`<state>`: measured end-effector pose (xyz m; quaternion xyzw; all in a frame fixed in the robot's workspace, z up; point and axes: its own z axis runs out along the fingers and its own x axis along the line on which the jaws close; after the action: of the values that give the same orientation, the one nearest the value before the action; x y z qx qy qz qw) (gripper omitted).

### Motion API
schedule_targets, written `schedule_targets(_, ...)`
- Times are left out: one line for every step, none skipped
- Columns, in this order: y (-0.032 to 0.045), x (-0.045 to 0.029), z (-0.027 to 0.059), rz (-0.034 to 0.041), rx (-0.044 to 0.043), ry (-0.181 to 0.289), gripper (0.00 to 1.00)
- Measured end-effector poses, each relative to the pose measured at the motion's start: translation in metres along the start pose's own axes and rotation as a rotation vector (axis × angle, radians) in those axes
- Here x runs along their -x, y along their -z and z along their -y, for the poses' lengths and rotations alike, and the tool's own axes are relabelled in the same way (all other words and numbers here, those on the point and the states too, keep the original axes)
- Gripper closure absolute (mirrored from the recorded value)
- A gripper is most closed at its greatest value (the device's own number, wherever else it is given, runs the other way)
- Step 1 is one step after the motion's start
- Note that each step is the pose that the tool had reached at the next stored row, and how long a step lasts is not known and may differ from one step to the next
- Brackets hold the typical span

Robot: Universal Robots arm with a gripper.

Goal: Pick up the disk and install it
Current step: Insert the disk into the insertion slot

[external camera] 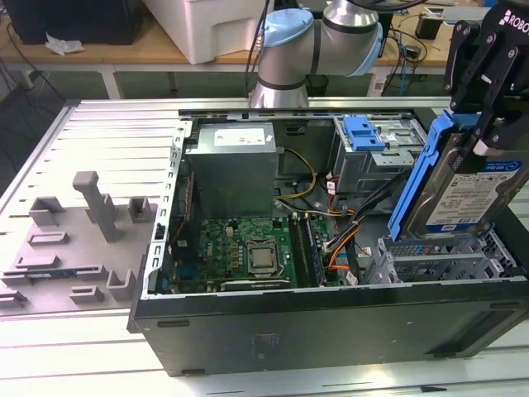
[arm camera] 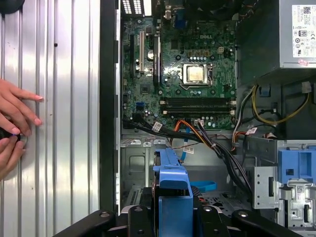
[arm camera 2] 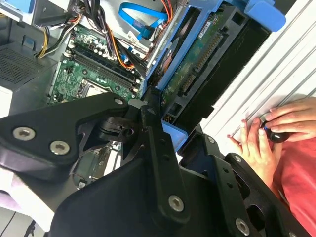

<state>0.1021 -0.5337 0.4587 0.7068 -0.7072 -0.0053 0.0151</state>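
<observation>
"Blue frame, silver body: one disk (external camera: 463,188), held on edge above the open computer case (external camera: 331,322), at the exterior view's right."

"And the tool (external camera: 483,136)?"

"One, clamped on the disk's upper end. The exterior view shows its label (external camera: 489,197); the second wrist view shows its green circuit board (arm camera 2: 197,59), plus a person's two hands (arm camera 2: 291,118) on the bench (arm camera 2: 276,74)."

The pincer (external camera: 486,124) hides part of the disk (external camera: 475,194), and a person's hands (arm camera: 15,106) are cropped.

The disk (arm camera: 174,195), edge-on, seems clamped between the black fingers (arm camera: 217,224) over the open computer case (arm camera: 108,98).
</observation>
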Motion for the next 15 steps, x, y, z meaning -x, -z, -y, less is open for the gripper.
schedule_targets(-0.0001,0.0000,0.0000,-0.0001,0.0000,0.000,0.63)
schedule_targets(-0.0001,0.0000,0.0000,-0.0001,0.0000,0.000,0.63)
schedule_targets(-0.0005,0.0000,0.0000,0.0000,0.0000,0.000,0.63)
schedule_targets(-0.0008,0.0000,0.0000,0.0000,0.0000,0.000,0.63)
schedule_targets(-0.0008,0.0000,0.0000,0.0000,0.0000,0.000,0.63)
schedule_targets(-0.0008,0.0000,0.0000,0.0000,0.0000,0.000,0.63)
schedule_targets(-0.0010,0.0000,0.0000,0.0001,0.0000,0.000,0.63)
schedule_targets(-0.0013,0.0000,0.0000,0.0001,0.0000,0.000,0.63)
schedule_targets(-0.0015,0.0000,0.0000,0.0001,0.0000,0.000,0.63)
schedule_targets(-0.0017,0.0000,0.0001,0.0000,0.0000,0.000,0.63)
schedule_targets(-0.0021,0.0000,0.0001,0.0001,0.0000,0.000,0.63)
schedule_targets(-0.0023,0.0000,0.0001,0.0000,0.0000,0.000,0.63)
schedule_targets(-0.0025,0.0000,0.0001,0.0000,0.0000,0.000,0.63)
schedule_targets(-0.0029,0.0000,0.0001,0.0001,0.0000,0.000,0.63)
schedule_targets(-0.0031,0.0000,0.0001,0.0000,0.0000,0.000,0.63)
